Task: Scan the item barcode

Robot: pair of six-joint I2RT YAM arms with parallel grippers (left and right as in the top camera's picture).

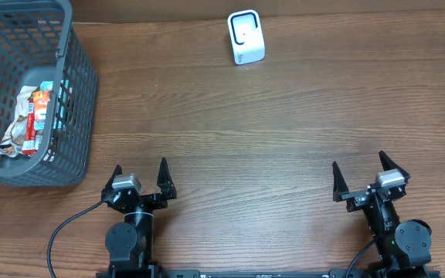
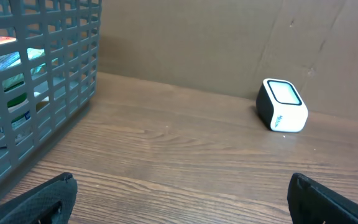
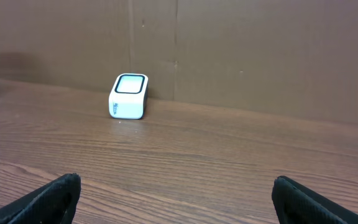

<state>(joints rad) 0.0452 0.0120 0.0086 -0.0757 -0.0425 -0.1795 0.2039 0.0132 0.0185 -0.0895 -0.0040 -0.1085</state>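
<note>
Reach with left hand (image 1: 140, 171), spread wide and empty just beside the near corner of the basket (image 1: 76, 46), over its wall for the snack packets (image 1: 29, 120) lying inside, not right hand (image 1: 359, 164), equally spread but well apart from the basket, then across to the scanner (image 1: 246, 37).

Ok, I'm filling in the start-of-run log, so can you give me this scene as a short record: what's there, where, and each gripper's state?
surface: wooden table
basket: grey mesh, far left of the table
packets: several, lying inside the basket
scanner: white, at the far edge, near the middle
left gripper: open, holding nothing, at the near edge
right gripper: open, holding nothing, at the near edge
task progress: no packet picked up yet
</note>
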